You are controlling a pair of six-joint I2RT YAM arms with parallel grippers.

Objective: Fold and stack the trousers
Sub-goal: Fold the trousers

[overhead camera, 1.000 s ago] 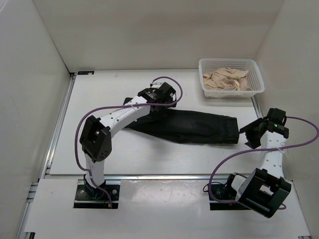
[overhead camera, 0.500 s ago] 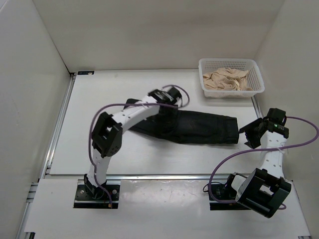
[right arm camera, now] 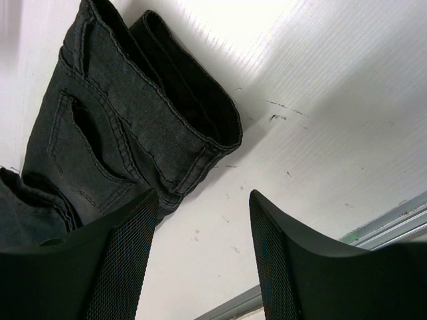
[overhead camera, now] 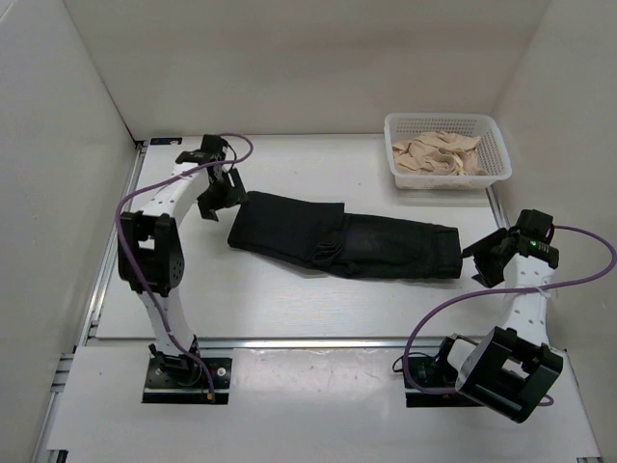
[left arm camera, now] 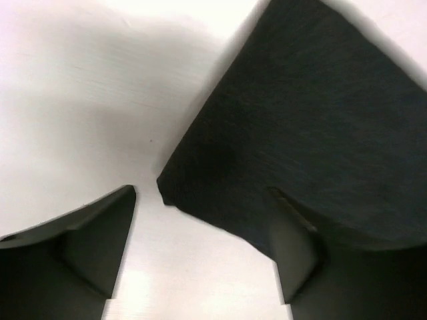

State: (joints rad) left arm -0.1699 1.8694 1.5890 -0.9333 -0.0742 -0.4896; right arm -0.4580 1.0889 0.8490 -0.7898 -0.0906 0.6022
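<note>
Two arms stand at the near edge of the worktop (overhead camera: 289, 299), each trailing one purple cable. The left arm (overhead camera: 154, 253) reaches up the left side to the far left part of the worktop, and its left fingers (left arm camera: 87, 247) hang just beside the left end of the trousers (overhead camera: 347, 241). They are spread wide and hold nothing. In the left wrist view a plain folded corner of the black cloth lies below the gap between the two fingers, and the right-hand finger overlaps the cloth in that view, though whether it touches cannot be told. There is one pair of trousers, lying flat across the middle of the worktop. It is folded lengthwise into a single long band running from left to right, with a small rumple near its middle. Its right end is the waistband end: the right wrist view shows a stitched pocket and the open, doubled waistband there. The right arm (overhead camera: 525, 289) stands near the right wall, and its right fingers (right arm camera: 113, 267) sit just to the right of that end, apart from the cloth, partly open and empty. At the far right corner stands one white slotted basket (overhead camera: 439, 181) holding a heap of beige cloth (overhead camera: 439, 154). How many pieces the heap holds cannot be made out.
</note>
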